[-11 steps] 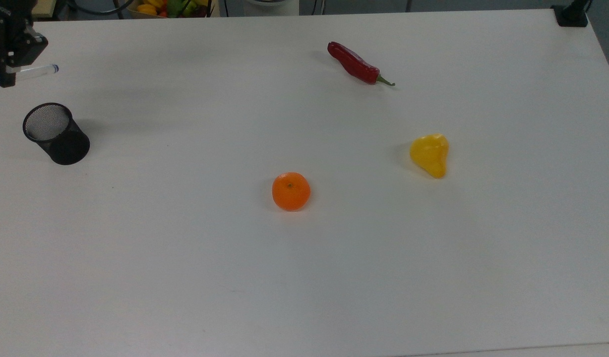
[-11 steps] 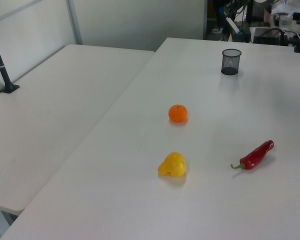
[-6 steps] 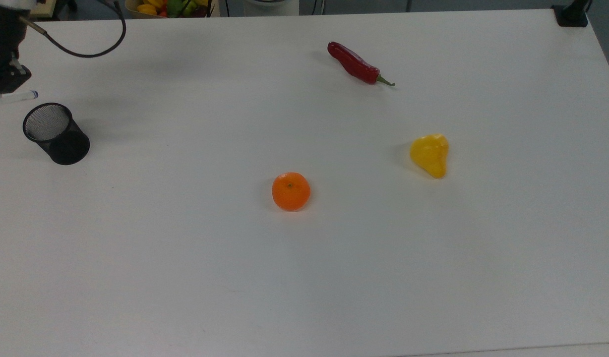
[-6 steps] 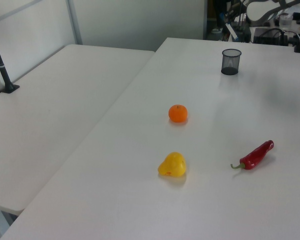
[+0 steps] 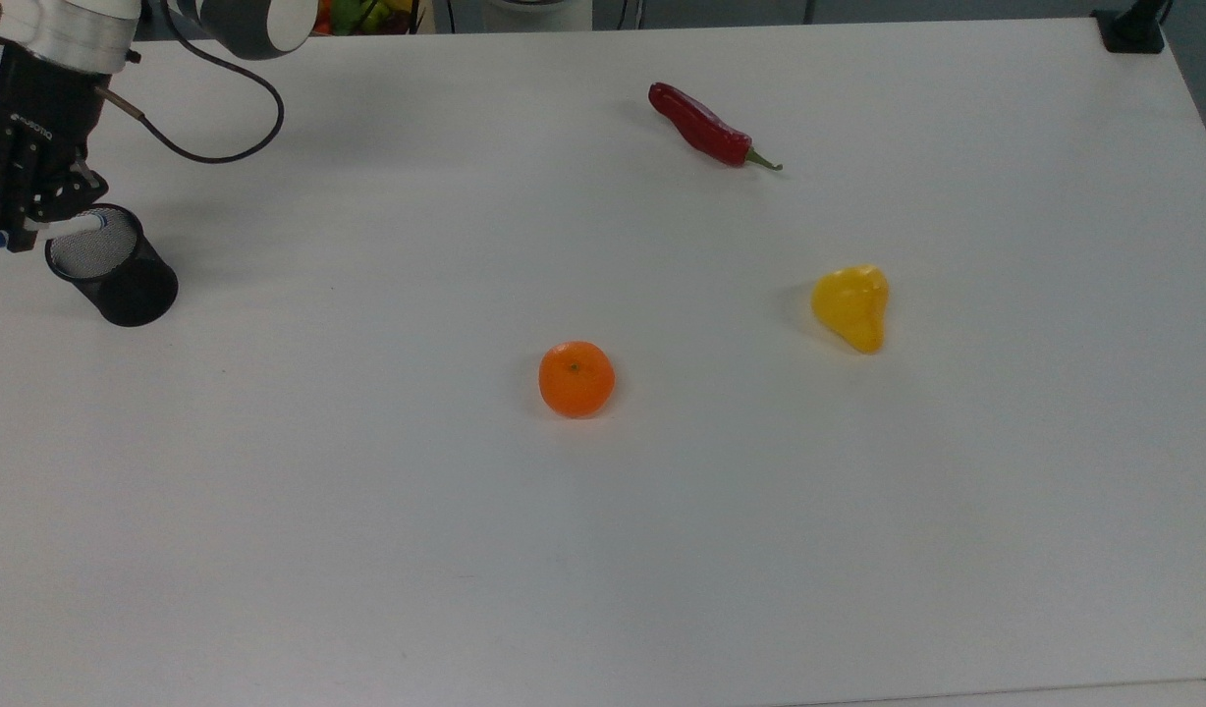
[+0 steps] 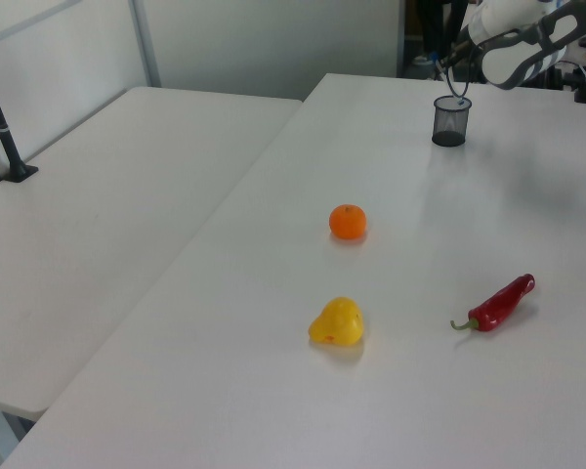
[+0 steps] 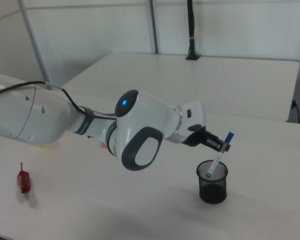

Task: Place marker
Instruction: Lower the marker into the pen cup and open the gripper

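One gripper (image 7: 221, 145) is doing the work, clamping the marker (image 7: 218, 156) part-way along its white barrel. In the right view the pen is hanging steeply tilted, blue cap up above the gripper and blue end tip down below it, with that lower end sitting just at or just inside the mouth of the black mesh pen cup (image 7: 212, 182). I cannot tell whether the tip is touching the mesh or the rim.

Directly beneath the gripper, then, is the cup, standing upright on the white bench (image 7: 270, 200). In the top view the gripper (image 5: 35, 214) is overlapping the cup's rim (image 5: 97, 245) on the top view's left, with the marker (image 5: 73, 226) crossing the opening.

The relation that matters, as I judge it, is the pen's long axis against the cup's opening: the axis is leaning, not vertical, and the lower tip is pointing into the cup. The likely step is lowering or releasing so the pen slides in; if let go too far to one side, the barrel could tip the light cup or catch on its rim.

Well away from the gripper, a red chilli (image 5: 706, 129), a mandarin (image 5: 575, 379) and a yellow pepper (image 5: 851, 305) are lying scattered on the bench.
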`<state>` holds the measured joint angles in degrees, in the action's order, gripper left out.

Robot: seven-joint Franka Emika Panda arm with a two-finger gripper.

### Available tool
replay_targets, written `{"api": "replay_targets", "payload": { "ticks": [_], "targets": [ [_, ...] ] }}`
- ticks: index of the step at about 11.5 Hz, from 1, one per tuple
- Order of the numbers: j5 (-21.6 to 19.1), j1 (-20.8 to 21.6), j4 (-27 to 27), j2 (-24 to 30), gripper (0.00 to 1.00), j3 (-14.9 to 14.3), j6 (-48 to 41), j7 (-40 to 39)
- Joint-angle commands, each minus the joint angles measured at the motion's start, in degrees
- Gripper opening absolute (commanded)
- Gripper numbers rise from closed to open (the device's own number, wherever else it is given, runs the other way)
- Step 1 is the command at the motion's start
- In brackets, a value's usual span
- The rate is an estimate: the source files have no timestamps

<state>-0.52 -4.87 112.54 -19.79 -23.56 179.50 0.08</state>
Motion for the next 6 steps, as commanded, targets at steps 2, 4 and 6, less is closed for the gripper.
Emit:
{"api": "replay_targets", "payload": {
  "ticks": [2, 4, 6],
  "targets": [
    [0.78, 0.83, 5.23, 0.9, 0.09, -0.26, 5.51, -3.24],
    [0.78, 0.83, 5.23, 0.98, 0.39, -0.18, 5.43, -3.24],
    [0.78, 0.83, 5.23, 0.9, 0.71, -0.18, 5.34, -3.24]
  ]
}}
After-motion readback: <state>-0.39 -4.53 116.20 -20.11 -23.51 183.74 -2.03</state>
